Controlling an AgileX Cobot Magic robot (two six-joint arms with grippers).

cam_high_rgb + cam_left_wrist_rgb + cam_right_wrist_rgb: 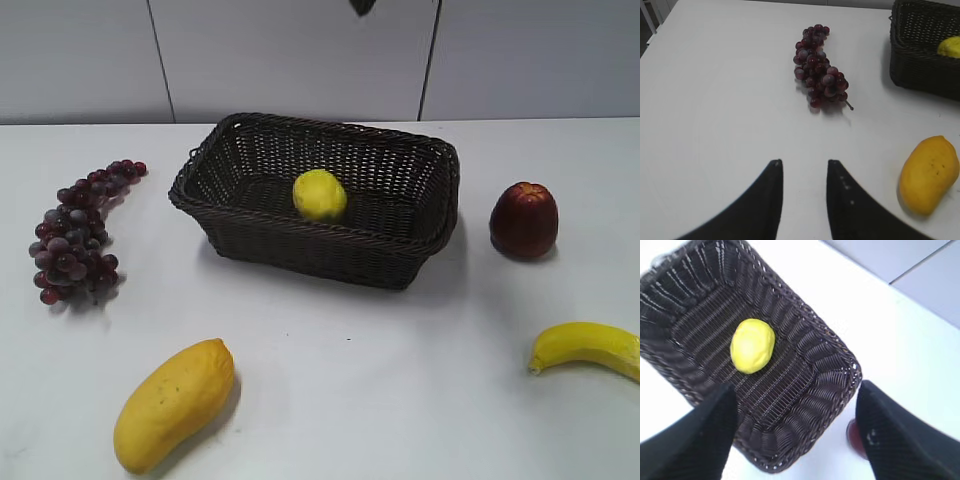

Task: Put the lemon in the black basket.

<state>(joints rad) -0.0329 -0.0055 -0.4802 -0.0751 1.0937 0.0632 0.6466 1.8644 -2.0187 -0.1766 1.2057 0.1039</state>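
Observation:
The lemon [320,195] is bright yellow and lies on the floor of the black basket [420,250], a dark woven rectangular basket at the table's middle back. It also shows in the right wrist view [752,345], inside the basket [830,355], and at the edge of the left wrist view [950,46]. My right gripper [795,390] is open and empty, high above the basket's near right corner. My left gripper [804,162] is open and empty over bare table, left of the basket [920,50]. Only a gripper tip shows in the exterior view, at the top edge.
A bunch of dark red grapes [78,235] lies left of the basket. A mango [172,402] lies at the front left. A red apple [523,219] stands right of the basket. A banana [590,347] lies at the front right.

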